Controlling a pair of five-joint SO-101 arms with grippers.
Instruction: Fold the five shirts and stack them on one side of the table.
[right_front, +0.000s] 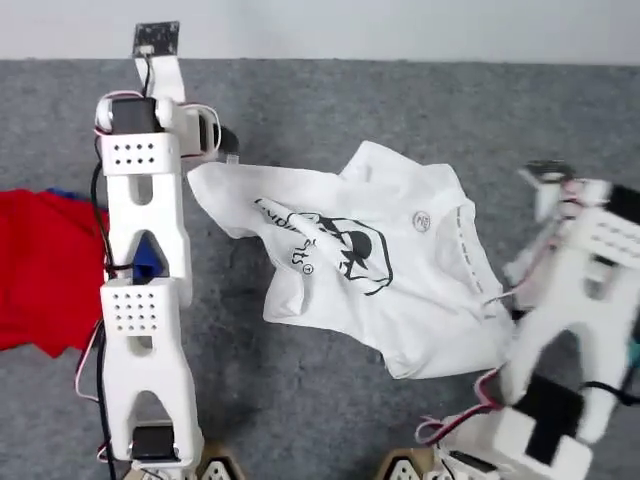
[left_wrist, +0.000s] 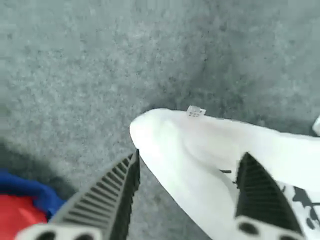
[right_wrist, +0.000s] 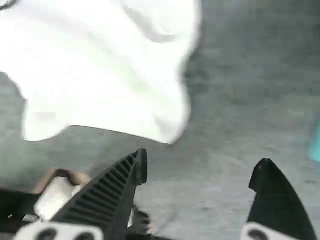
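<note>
While the white shirt (right_front: 370, 250) lies rumpled in the tabletop's middle, your left gripper (left_wrist: 190, 156) spreads wide over one of its corners. Your right gripper (right_wrist: 202, 157) gapes beside it. A red shirt (right_front: 40, 265) sits at the left edge.

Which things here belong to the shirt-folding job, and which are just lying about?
Job:
- white shirt, spread out unfolded
- red shirt, blue cloth under it
- left gripper, open over a corner of the white shirt
- right gripper, open near the white shirt's edge

Lying about:
- teal object, too cut off to identify
</note>
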